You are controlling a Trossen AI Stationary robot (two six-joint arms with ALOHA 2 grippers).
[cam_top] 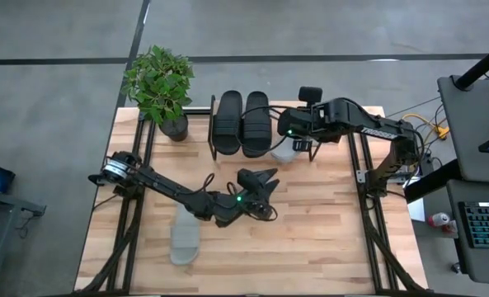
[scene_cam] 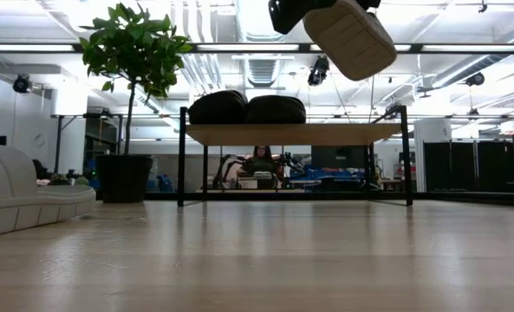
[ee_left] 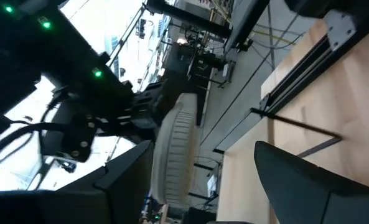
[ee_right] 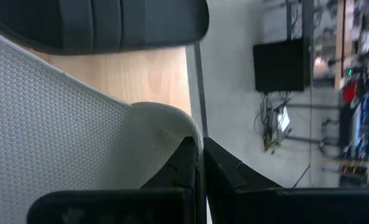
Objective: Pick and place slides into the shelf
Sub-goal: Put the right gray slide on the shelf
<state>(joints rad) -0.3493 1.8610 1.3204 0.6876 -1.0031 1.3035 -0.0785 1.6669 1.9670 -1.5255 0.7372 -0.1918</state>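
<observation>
Lying nearest on the wooden surface [cam_top: 326, 239], one grey slide [cam_top: 184, 239] rests flat by itself at the front left, its side filling the left edge of the low view. Just beyond it the left gripper [cam_top: 265, 183] hovers over the middle of the surface with its jaws spread and nothing between them; its wrist view looks past its two dark fingers [ee_left: 296, 180] toward the other arm.

Farther back, the right gripper [cam_top: 300, 145] holds the second grey slide [cam_top: 284, 153] off the surface, its jaws pressed together on the slide's rim. In the right wrist view the textured pale sole [ee_right: 53, 124] fills the lower left of the frame and the fingertips [ee_right: 187, 165] pinch its curved edge. From the low view this slide [scene_cam: 352, 35] hangs tilted in the air, above the shelf's right half and not touching it.

Behind it stands the shelf [cam_top: 228, 153] at the back of the surface, a light plank top on a thin black frame. The two black slides [cam_top: 242, 122] sit side by side on the left part of the plank, touching each other. A potted plant [cam_top: 160, 87] stands at the shelf's left end.
</observation>
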